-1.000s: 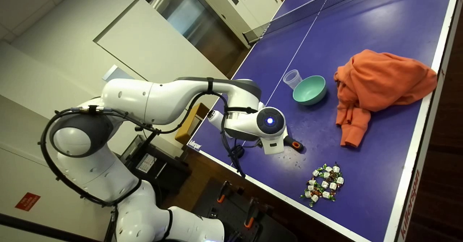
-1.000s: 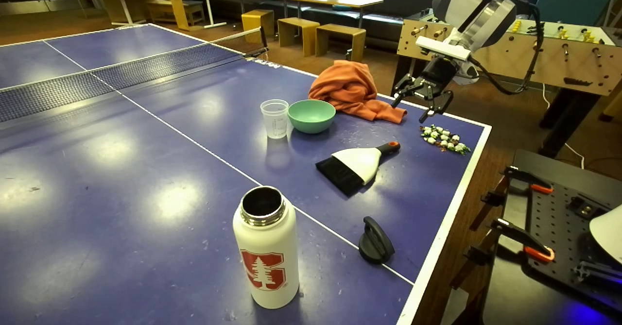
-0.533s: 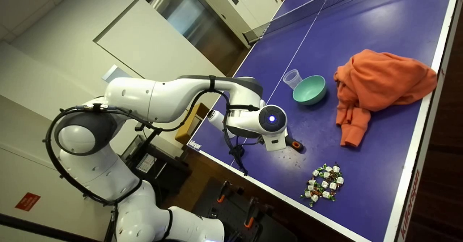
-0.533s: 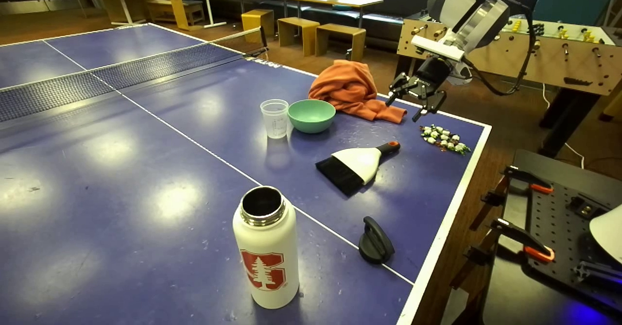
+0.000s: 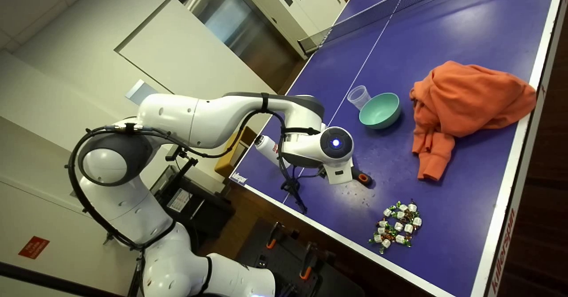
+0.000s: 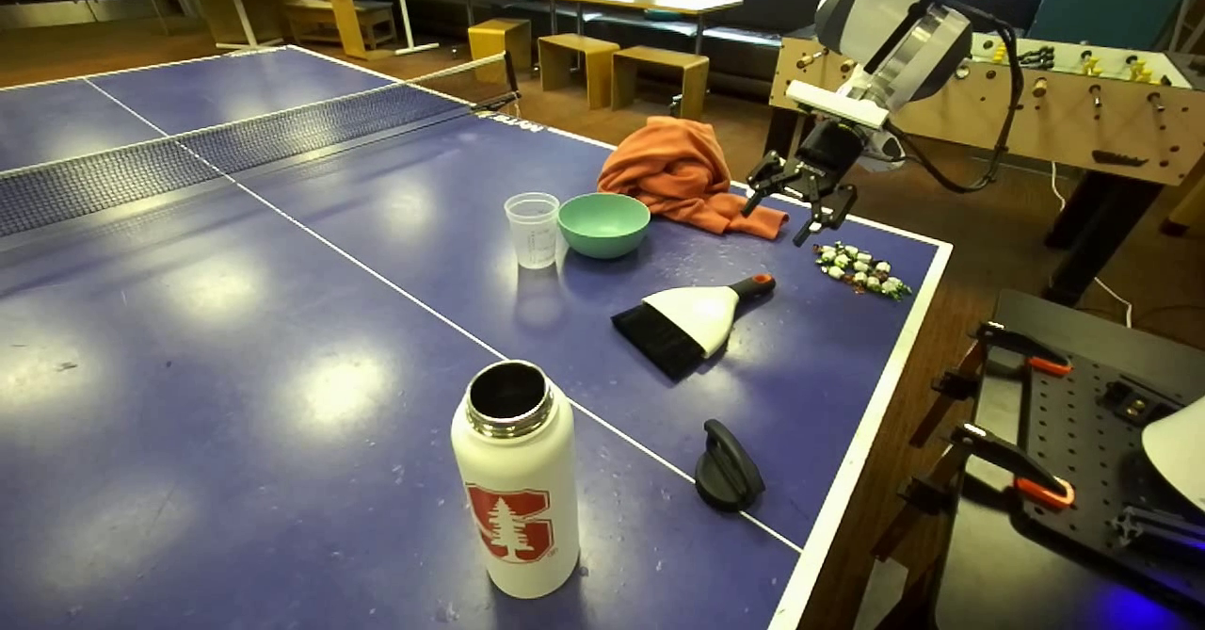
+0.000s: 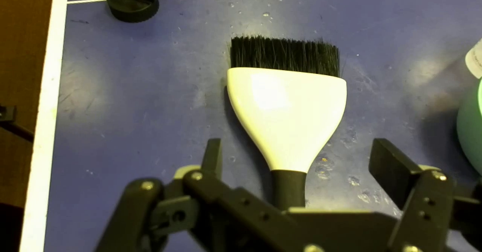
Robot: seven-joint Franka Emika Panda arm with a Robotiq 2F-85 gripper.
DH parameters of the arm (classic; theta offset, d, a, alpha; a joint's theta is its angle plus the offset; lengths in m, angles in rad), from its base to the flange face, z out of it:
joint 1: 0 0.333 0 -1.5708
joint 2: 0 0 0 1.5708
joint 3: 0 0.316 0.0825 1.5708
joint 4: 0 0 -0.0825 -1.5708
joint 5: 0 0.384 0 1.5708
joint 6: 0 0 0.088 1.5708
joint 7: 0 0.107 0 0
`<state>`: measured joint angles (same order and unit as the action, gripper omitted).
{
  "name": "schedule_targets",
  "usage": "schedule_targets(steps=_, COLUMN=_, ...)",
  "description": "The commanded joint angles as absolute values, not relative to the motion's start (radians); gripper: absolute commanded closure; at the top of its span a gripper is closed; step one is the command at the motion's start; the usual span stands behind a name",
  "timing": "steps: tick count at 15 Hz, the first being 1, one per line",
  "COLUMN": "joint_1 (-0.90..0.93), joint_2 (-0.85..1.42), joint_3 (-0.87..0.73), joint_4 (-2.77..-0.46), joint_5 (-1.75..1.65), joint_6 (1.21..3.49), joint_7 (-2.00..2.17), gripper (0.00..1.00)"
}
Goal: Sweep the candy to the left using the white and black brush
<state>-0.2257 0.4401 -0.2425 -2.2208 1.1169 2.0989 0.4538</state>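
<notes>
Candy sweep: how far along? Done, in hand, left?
Done: perhaps rough alignment; the wrist view shows the brush framed by the open fingers.
In hand: likely the pickup; the fingers hang empty above the table, where the brush lies.
Left: gripping it, then sweeping the candy, clustered near the table's edge, leftward.

— How does the brush [image 7: 288, 112] look?
— 2 textures: smooth, glossy, plastic-looking body; coarse, matt bristles [image 7: 284, 56].
— And the candy [image 5: 398, 227]?
— Shiny, crinkled wrapping.
— The orange cloth [image 5: 472, 99]?
— Rumpled, matt fabric.
— The table [image 6: 311, 508]?
— Smooth and glossy, with patches of glare.
— The bottle [image 6: 518, 508]?
— Smooth body, shiny metal at the neck [image 6: 513, 429].
</notes>
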Motion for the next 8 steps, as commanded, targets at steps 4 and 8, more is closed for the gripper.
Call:
schedule_targets(steps=4, joint_1=-0.227, joint_2=0.554, joint_3=-0.235, joint_4=-2.133, joint_5=1.124, joint_6=2.091, joint_7=0.46, gripper=0.0)
schedule_targets(steps=8, joint_1=-0.257, joint_2=0.624, joint_3=-0.225, joint_4=-2.091, joint_5=1.156, joint_6=2.047, joint_7=0.42, gripper=0.0)
